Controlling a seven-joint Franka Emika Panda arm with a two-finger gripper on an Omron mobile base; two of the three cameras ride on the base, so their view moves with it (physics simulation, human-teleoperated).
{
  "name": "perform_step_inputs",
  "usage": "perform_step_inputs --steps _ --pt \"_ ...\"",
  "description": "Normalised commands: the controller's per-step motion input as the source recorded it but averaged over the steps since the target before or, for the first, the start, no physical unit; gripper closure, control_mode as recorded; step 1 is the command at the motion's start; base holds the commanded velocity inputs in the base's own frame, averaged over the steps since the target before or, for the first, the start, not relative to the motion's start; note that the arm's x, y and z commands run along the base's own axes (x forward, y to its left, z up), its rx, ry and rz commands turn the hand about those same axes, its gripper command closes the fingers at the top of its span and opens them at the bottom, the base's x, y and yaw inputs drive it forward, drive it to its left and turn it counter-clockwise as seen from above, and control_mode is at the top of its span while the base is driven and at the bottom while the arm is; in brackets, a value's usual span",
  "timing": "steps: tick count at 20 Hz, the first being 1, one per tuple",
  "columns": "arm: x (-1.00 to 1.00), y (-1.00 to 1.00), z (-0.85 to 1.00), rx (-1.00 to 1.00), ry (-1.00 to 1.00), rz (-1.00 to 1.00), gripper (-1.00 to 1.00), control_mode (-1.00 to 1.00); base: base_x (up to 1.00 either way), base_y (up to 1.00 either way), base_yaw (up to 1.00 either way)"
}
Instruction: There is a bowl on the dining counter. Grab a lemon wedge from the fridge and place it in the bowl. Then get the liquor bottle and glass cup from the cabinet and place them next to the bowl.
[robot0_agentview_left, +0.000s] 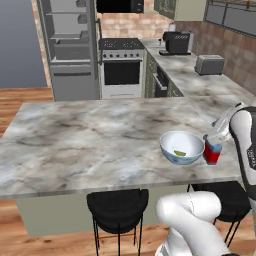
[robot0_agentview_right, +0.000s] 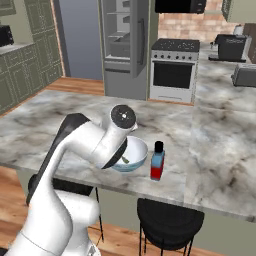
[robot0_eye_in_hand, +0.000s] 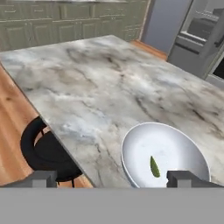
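Currently the bowl (robot0_agentview_left: 181, 147) sits on the dining counter (robot0_agentview_left: 90, 140) near its front edge, with the lemon wedge (robot0_agentview_left: 179, 153) lying inside on the bottom. Bottle (robot0_agentview_right: 158, 161) stands upright just beside the bowl, at its 3 o'clock. Claw (robot0_eye_in_hand: 113, 178) wide open, holding nothing, above the bowl's near rim.

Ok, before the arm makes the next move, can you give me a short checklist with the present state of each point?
1. lemon wedge lies inside the bowl: ok.
2. liquor bottle stands upright on the dining counter, beside the bowl: ok.
3. glass cup next to the bowl: not ok, none seen there.
4. gripper open and holding nothing: ok.
5. fridge door closed: not ok, shelves are exposed.
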Motion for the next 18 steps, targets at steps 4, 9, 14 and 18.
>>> perform_step_inputs --steps 4,9,14,18 --pt "-0.61 0.47 0.01 -0.05 0.01 -0.34 -1.0 -1.0 0.0 0.0 0.0" --pt "-0.51 0.27 0.07 -0.05 0.0 -0.31 -1.0 -1.0 0.0 0.0 0.0" --pt "-0.06 0.22 0.0 -0.06 0.03 -0.11 -1.0 -1.0 0.0 0.0 0.0" --pt "-0.08 0.0 0.0 0.0 -0.01 0.0 -1.0 -1.0 0.0 0.0 0.0"
